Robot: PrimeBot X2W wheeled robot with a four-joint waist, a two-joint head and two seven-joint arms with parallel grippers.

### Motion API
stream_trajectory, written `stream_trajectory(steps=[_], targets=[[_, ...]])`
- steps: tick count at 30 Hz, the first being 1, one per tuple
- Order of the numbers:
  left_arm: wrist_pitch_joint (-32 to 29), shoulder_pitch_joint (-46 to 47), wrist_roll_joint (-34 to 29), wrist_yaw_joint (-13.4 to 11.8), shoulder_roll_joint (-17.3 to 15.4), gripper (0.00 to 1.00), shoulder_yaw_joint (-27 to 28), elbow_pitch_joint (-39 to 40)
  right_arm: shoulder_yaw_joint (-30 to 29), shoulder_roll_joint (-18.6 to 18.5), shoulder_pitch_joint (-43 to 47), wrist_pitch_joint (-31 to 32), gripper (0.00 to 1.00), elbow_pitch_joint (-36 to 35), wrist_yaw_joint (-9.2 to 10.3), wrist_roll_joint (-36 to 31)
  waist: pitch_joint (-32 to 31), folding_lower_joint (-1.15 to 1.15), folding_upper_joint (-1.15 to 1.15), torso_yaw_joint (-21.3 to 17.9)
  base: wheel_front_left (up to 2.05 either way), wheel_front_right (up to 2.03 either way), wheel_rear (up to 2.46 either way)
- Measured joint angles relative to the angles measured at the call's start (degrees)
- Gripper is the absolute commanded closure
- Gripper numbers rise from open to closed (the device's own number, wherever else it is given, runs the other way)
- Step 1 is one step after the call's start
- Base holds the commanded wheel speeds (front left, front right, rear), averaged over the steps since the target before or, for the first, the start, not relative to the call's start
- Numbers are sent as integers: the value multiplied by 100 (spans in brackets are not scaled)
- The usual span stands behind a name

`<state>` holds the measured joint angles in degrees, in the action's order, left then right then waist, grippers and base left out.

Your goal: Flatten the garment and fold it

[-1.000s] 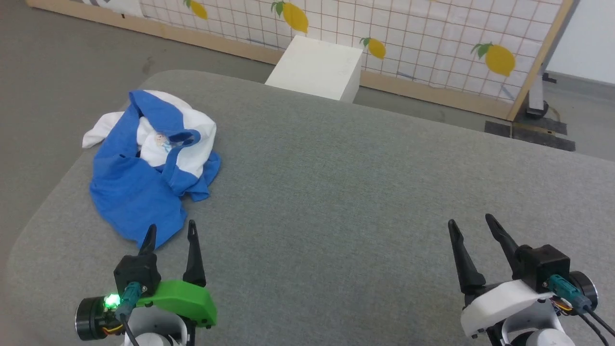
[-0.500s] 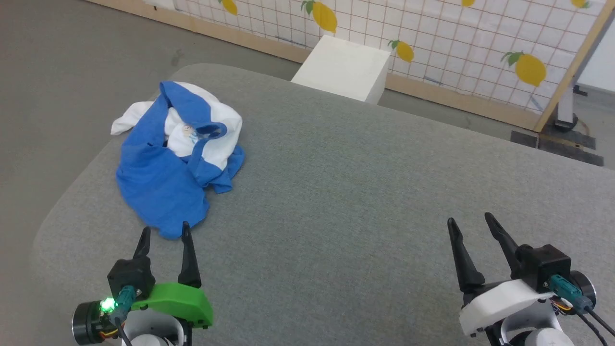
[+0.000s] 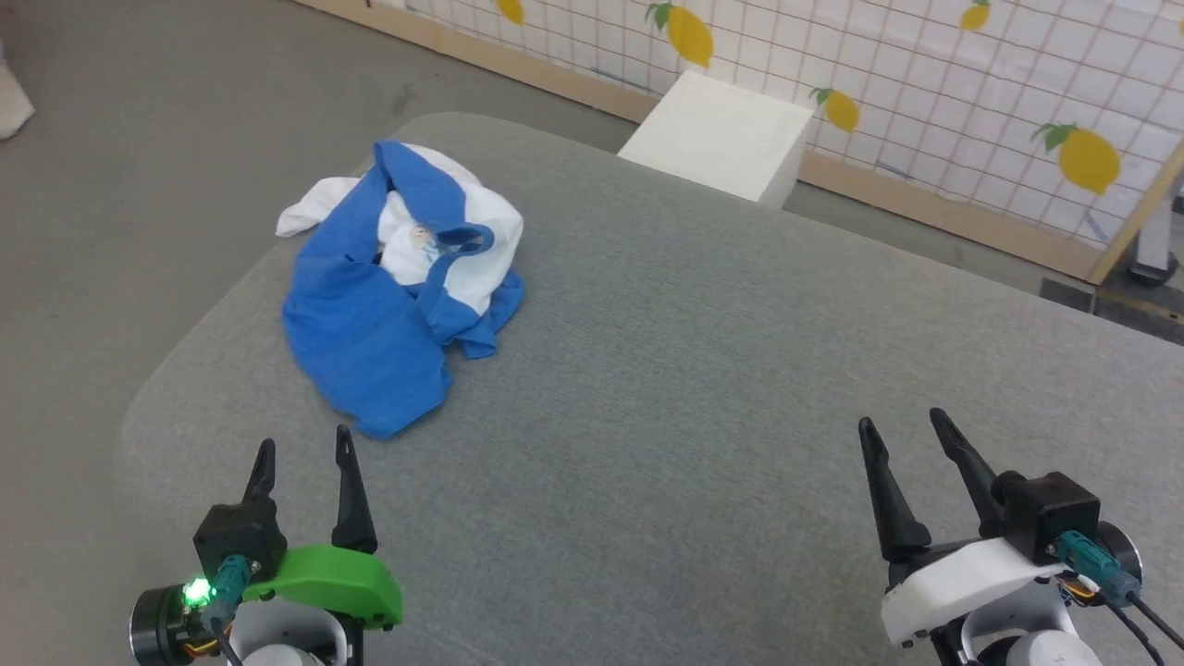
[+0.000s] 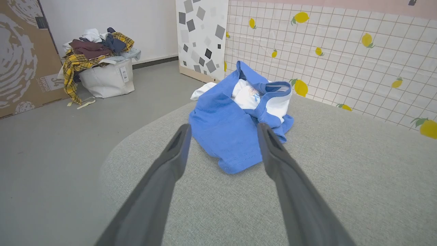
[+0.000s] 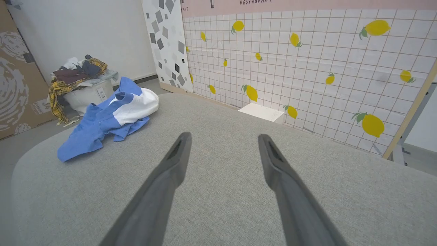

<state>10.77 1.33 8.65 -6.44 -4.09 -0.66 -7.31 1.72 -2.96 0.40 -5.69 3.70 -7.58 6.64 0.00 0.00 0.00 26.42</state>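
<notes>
On table (image 3: 694,370): garment (image 3: 370,333) | left end effector (image 3: 304,436), right end effector (image 3: 900,416) gaping, empty | sign (image 5: 255,1) "RESTAURANT"

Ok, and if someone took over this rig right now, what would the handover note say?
Left gripper: open, empty, pointed at the near blue edge of the garment, just short of it, not touching.
Right gripper: open, empty, above bare table, well away from the garment.
Garment: crumpled heap, blue cloth bunched over white, near the table's far left corner.
Done: nothing; not flattened, not folded.
Left: grasp it, spread it flat, fold it.
</notes>
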Motion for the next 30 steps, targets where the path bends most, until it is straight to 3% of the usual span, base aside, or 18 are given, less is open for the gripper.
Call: stream_trajectory(steps=[30], targets=[[353,1,202,-226,-1,0,78,-170,115,3,-75,-162,0,79,0,142,32,0,0,1035,0,0,0]])
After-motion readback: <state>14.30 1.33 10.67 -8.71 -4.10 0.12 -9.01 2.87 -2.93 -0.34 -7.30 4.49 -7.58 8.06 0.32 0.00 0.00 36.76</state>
